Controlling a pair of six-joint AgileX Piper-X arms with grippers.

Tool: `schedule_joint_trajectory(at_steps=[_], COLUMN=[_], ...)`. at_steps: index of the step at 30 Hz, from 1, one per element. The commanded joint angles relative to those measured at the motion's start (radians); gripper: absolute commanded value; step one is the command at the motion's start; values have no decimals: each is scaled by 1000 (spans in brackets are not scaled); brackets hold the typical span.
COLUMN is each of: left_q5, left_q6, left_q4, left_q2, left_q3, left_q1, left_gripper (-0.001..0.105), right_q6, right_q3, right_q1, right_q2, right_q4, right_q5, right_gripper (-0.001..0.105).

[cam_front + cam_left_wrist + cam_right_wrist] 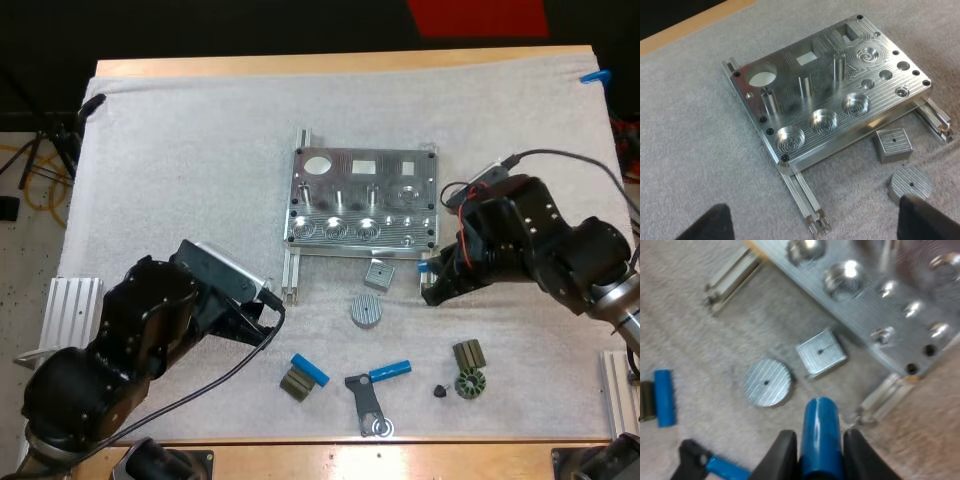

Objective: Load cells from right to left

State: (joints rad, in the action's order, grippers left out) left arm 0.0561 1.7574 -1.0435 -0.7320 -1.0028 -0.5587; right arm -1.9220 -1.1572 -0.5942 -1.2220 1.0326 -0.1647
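Note:
The metal fixture [362,205] lies mid-mat on two rails, with its round pockets along the near edge [822,121]. My right gripper [432,283] hovers just off the fixture's near right corner [910,367], shut on a blue cylinder [820,432] that pokes out between the fingers [784,457]. Another blue cylinder [309,370] lies on the mat beside a small dark part [294,384]. My left gripper [815,230] is open with nothing between its fingers [705,225], high over the mat before the fixture's near left corner [268,318].
A square metal block [379,274] and a round metal disc [366,310] lie just in front of the fixture. A black tool with a blue handle [375,395] rests near the front edge. Two ribbed dark parts [468,368] and a tiny dark piece [440,391] sit front right.

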Motion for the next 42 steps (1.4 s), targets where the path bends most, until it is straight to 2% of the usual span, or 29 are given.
schedule_joint_trajectory(at_steps=[1, 6, 11, 23, 28, 34, 42], left_q5=[23, 23, 44, 44, 44, 44, 44], left_q6=[18, 18, 18, 14, 14, 14, 14], left_q4=[9, 9, 9, 9, 9, 9, 9], left_q2=[5, 5, 5, 5, 5, 5, 5], left_q3=[-8, -8, -8, -8, -8, -8, -6], left_q1=[0, 0, 0, 0, 0, 0, 0], left_gripper=[66, 66, 66, 66, 66, 66, 66], right_q6=[-27, -68, -81, -195, -237, -237, -235], right_q3=[-20, -57, -96, -282, -353, -395, -394], right_q1=[4, 4, 4, 4, 4, 31, 80], right_q2=[3, 3, -35, -274, -352, -425, -490], right_q4=[3, 3, 12, 94, 125, 142, 136], right_q5=[8, 56, 56, 131, 218, 244, 241], right_gripper=[12, 12, 12, 12, 12, 12, 12])
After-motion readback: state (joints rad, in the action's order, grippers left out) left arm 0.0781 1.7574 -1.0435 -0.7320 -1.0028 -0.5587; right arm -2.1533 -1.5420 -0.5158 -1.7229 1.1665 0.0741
